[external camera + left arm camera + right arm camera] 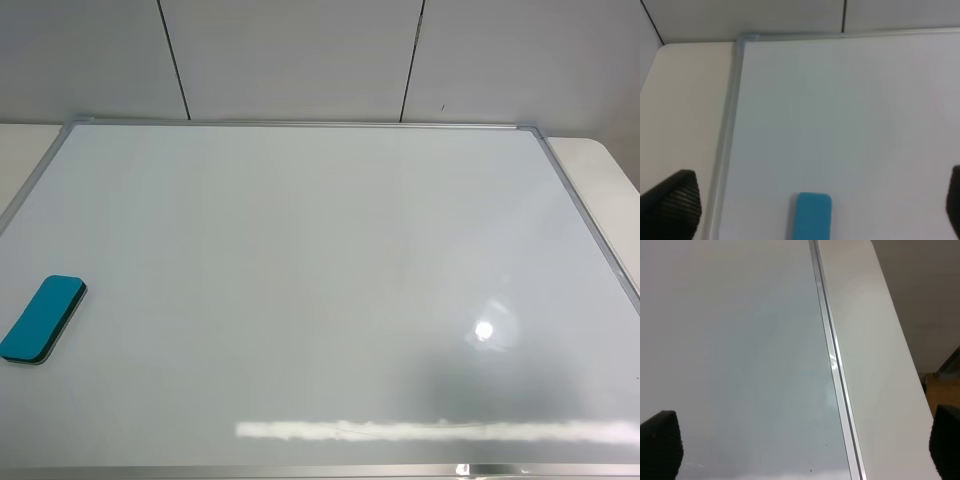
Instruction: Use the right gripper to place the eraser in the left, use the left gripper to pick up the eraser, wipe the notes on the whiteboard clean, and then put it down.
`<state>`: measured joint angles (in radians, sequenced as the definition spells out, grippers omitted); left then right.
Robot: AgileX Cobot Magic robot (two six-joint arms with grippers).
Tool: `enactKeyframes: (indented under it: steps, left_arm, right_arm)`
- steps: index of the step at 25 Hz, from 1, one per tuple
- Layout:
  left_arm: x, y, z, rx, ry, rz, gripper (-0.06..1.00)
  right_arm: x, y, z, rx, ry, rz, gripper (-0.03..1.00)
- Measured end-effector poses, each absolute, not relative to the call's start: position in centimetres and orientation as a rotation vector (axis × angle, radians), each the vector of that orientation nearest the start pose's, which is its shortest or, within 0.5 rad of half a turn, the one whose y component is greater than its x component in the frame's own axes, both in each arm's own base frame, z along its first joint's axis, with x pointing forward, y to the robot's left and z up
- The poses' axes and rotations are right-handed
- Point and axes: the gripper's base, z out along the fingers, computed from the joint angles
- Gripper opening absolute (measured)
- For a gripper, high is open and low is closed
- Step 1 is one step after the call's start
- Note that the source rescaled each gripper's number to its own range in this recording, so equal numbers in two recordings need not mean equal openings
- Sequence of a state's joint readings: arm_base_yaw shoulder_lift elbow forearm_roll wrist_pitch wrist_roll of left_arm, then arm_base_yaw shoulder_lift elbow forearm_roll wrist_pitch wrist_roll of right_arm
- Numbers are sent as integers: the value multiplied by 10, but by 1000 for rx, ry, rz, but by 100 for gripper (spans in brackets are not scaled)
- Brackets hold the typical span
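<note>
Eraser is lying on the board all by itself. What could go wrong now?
1. The eraser lies flat near the whiteboard's left frame, so a sloppy grab by the left gripper, now open above it, might nudge it onto the frame or off the board.
2. The board looks glossy, so the eraser may slide when touched.
3. No red notes show anywhere; if the wiping is already finished, another pass would be wasted.

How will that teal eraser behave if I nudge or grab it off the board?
The eraser lies flat, low and broad on the whiteboard, so it should slide rather than roll or tip. The glossy surface probably lets it skate when pushed. It looks small and likely light; its rounded edges may slip between the fingers.
</note>
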<state>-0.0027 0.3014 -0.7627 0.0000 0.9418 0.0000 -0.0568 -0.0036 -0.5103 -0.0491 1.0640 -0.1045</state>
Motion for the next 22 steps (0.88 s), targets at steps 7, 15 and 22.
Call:
enactKeyframes:
  steps: [7,15,22]
  left_arm:
    - [-23,0,347,3,1899,-2,100]
    - [-38,0,325,3,1909,-2,100]
    - [-7,-3,279,-2,2033,-45,100]
  right_arm:
    - [-7,-4,280,-46,2036,-160,99]
    - [-7,-4,280,-46,2036,-160,99]
    - [-7,-4,280,-46,2036,-160,99]
